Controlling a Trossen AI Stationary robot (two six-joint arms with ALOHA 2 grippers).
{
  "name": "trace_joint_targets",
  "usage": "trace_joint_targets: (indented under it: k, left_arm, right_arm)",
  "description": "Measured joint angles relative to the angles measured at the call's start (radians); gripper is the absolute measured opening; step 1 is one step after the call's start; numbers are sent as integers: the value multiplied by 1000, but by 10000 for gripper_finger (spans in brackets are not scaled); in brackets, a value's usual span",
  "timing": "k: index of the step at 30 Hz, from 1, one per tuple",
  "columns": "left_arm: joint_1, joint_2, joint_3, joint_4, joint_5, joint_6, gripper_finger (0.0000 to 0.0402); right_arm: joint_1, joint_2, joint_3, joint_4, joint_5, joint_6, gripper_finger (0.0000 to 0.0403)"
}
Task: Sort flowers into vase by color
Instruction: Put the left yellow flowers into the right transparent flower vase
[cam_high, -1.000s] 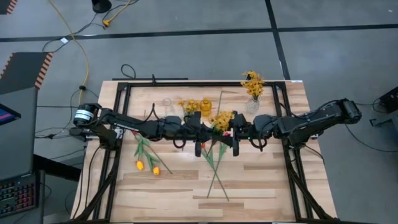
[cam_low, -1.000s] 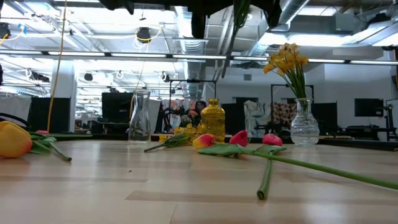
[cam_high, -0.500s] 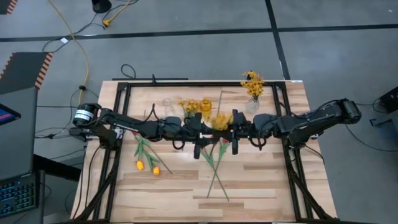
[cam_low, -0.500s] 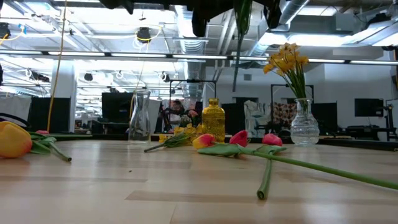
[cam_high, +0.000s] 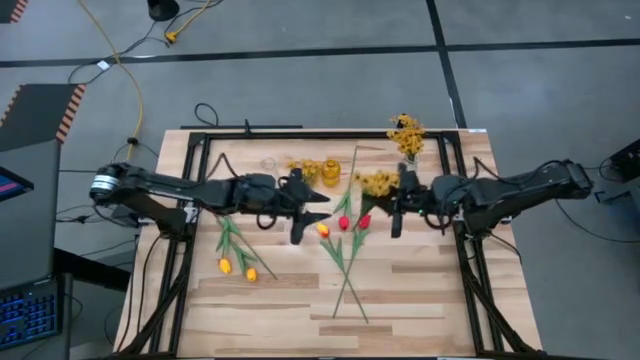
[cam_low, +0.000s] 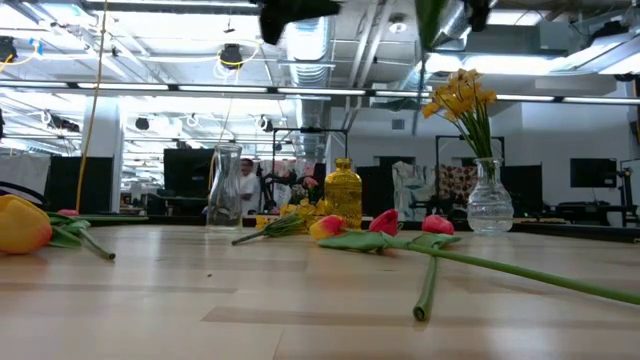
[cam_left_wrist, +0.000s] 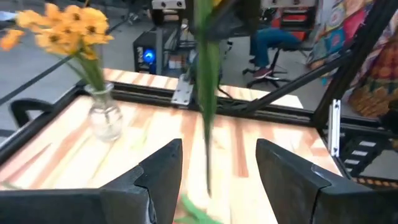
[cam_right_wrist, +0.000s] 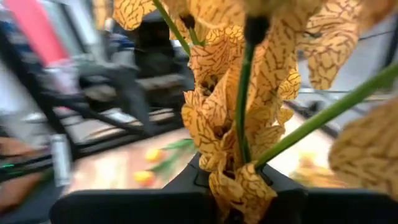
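Mustard spray (cam_high: 377, 182): held aloft by its stem in the right tool (cam_high: 397, 205), fingers closed on it, above the bench (cam_high: 420, 290) right of centre; blossoms fill the right wrist view (cam_right_wrist: 236, 106). Left tool (cam_high: 300, 212): fingers part open, nothing held, left of centre. Red tulips (cam_high: 353, 221): laid mid-bench between the tools, stems crossing. Yellow-orange tulips (cam_high: 237, 266): laid at the left. Yellow vase (cam_high: 331, 170) and clear vase (cam_low: 226, 186): at the far edge. Round vase (cam_low: 489, 199): far right corner, yellow blossoms (cam_low: 462, 95) in it.
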Motion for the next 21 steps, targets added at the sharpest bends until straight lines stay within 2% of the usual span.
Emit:
trace_joint_targets:
  k: [9, 16, 21]
  left_arm:
    - [-2, -142, 0, -188, -123, 2, 192]
    - [-2, -144, 0, -225, -154, 2, 192]
    - [-2, -140, 0, -243, -158, 2, 192]
  right_arm:
    - [0, -160, 0, -194, 321, -65, 46]
    - [0, -216, 0, -205, 590, -203, 46]
    - [0, -225, 0, -208, 701, -268, 46]
